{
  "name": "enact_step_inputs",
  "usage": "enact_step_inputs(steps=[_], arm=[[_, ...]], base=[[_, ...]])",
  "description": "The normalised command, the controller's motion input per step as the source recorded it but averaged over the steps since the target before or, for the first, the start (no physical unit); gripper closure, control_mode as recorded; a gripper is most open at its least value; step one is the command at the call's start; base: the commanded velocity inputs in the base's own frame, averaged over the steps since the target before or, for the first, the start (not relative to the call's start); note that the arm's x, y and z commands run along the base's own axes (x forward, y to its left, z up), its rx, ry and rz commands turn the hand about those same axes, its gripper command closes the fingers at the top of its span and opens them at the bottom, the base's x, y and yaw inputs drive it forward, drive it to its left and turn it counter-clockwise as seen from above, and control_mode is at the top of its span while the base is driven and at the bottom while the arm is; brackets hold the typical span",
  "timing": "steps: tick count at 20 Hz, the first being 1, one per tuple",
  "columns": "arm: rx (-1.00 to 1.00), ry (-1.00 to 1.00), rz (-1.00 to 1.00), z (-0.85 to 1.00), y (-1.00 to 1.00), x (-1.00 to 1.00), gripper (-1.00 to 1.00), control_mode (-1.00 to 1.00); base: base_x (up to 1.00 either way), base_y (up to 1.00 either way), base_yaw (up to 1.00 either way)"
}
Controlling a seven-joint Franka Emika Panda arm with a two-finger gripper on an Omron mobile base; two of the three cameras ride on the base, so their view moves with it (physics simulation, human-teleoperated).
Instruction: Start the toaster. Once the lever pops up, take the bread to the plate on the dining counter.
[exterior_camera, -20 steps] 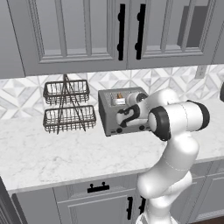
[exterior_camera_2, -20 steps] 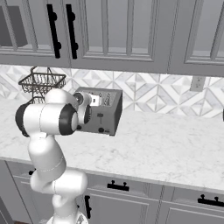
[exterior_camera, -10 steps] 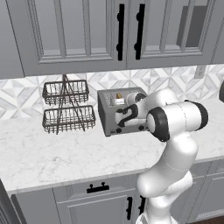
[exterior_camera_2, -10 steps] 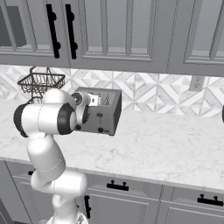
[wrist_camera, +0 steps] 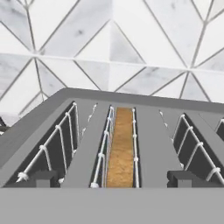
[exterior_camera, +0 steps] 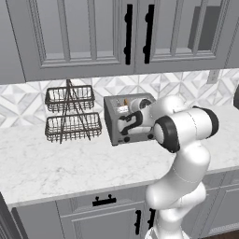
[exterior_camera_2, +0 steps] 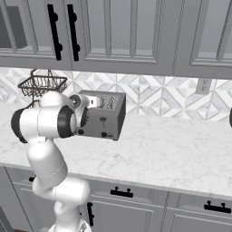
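The grey brushed-metal toaster (exterior_camera: 122,126) (exterior_camera_2: 107,118) stands on the marble worktop against the tiled wall. The bread (wrist_camera: 120,148), a golden-tan slice seen edge-on, sits down in one of the middle slots of the toaster's top (wrist_camera: 153,131). My gripper (wrist_camera: 114,178) hangs just above the slots, open. Its dark fingertips (wrist_camera: 41,177) stand one on each side of the bread's slot, touching nothing. From the base, the hand (exterior_camera: 133,112) (exterior_camera_2: 86,103) reaches over the toaster's top. The plate and the dining counter are out of view.
A two-tier black wire basket rack (exterior_camera: 71,114) (exterior_camera_2: 41,84) stands left of the toaster. Grey upper cabinets with dark handles (exterior_camera: 137,32) hang close overhead. A wall outlet (exterior_camera_2: 203,85) is to the right, above bare marble worktop (exterior_camera_2: 172,154).
The hand has shifted a little left above the toaster. The toaster and the bread stay where they were.
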Motion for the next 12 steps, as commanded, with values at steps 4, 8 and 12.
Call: enact_step_inputs(steps=[4,8,12], arm=[[-0.05,0.00,0.00,0.00,0.38,0.00,-1.00,-1.00],[-0.04,0.00,0.00,-0.01,0.00,0.00,-1.00,-1.00],[0.00,0.00,-0.01,0.00,-0.05,0.00,-1.00,-1.00]], base=[[0.00,0.00,0.00],[0.00,0.00,0.00],[0.00,0.00,0.00]])
